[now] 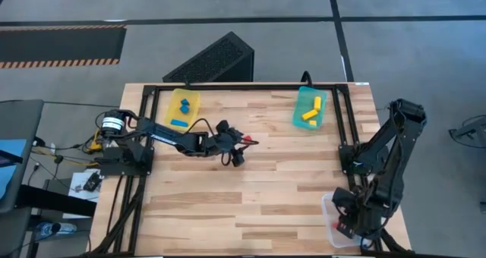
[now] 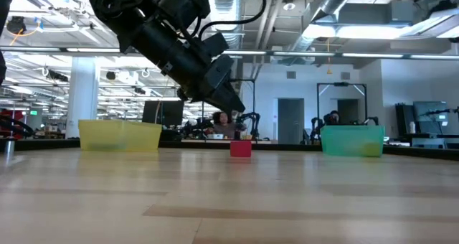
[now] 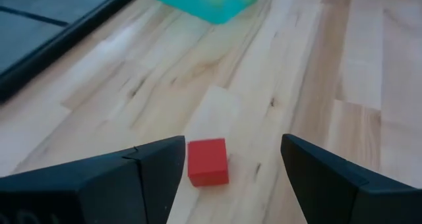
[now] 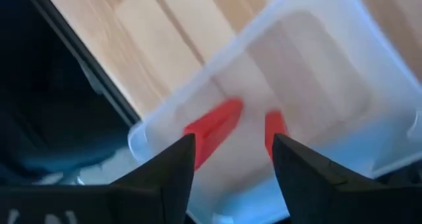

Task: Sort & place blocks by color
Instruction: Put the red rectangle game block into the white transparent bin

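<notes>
One red cube (image 3: 208, 161) rests flat on the wooden table near its middle, also seen in the high view (image 1: 247, 140) and the low view (image 2: 240, 148). My left gripper (image 3: 234, 151) is open and hangs above it (image 2: 228, 97), with the cube closer to one finger and touching neither. Blue blocks (image 1: 181, 110) lie in the yellow tray (image 1: 194, 99). Yellow blocks (image 1: 310, 112) lie in the teal tray (image 1: 298, 115). My right gripper (image 4: 234, 148) is open over the clear tray (image 4: 310, 46), which holds two red blocks (image 4: 214, 126).
The yellow and teal trays stand along the table's far edge, the clear tray (image 1: 328, 206) at the near right corner under my right arm. A black frame (image 1: 228, 86) borders the far and side edges. Bare wood lies across the near and middle table.
</notes>
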Tool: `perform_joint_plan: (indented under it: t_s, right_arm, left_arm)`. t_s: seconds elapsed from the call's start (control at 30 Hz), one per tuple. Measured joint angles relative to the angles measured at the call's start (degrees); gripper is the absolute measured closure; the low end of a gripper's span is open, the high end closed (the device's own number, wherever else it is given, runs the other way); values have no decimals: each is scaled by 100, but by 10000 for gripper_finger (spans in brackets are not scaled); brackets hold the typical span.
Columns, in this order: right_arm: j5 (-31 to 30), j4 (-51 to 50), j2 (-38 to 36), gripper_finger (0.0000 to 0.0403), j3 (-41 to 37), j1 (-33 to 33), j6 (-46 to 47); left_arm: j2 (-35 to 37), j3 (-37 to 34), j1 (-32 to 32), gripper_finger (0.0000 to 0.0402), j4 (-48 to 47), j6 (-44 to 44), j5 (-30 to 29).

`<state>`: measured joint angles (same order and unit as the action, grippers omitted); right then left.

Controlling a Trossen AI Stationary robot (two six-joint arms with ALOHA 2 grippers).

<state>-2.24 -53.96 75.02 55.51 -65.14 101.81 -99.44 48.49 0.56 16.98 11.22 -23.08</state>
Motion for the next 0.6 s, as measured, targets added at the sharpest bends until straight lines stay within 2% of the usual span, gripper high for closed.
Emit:
perform_joint_plan:
  t_s: [0.17,0.33,0.47,0.6]
  right_arm:
    - [-636,-20,0,176,0,2,-160]
    - [-1194,419,-87,182,0,2,-645]
    - [-1647,601,-214,188,3,2,-779]
    - [-1835,608,-240,192,4,4,-801]
  left_arm:
    - [-1,-2,-160,164,200,-190,-21]
    - [-24,-2,-290,164,348,58,-174]
    - [-368,-5,-331,165,682,109,-156]
    - [-916,28,-331,165,1065,-24,-149]
